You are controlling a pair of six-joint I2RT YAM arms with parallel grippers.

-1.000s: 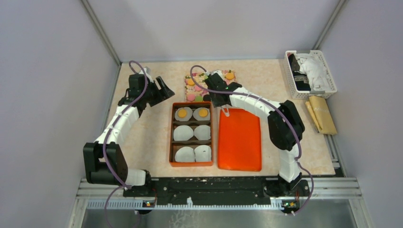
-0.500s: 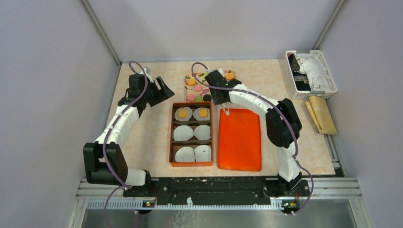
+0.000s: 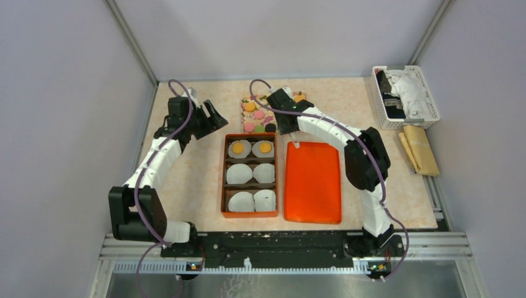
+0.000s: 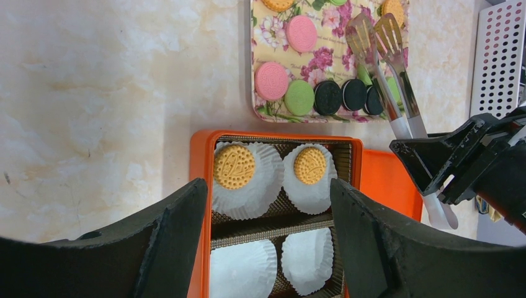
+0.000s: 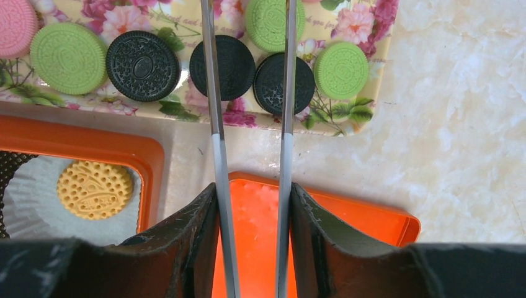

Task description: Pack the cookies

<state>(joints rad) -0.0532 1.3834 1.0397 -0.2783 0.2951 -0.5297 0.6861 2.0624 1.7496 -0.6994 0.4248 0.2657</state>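
The right gripper [image 5: 253,200] clamps a pair of metal tongs [image 5: 211,93], whose arms reach over the floral tray [image 5: 366,18] by the table's far edge. The left gripper [image 4: 267,189] hangs wide apart, holding nothing, near the far left corner of the orange box [image 4: 201,161]. The tongs would best close around a single cookie, squeeze gently and lift straight, since two black ones overlap. The cookies [image 5: 142,65] are flat embossed discs in pink, green and black, the black ones along the tray's near edge. Two golden ones sit in paper cups [image 4: 260,186] at the box's far end.
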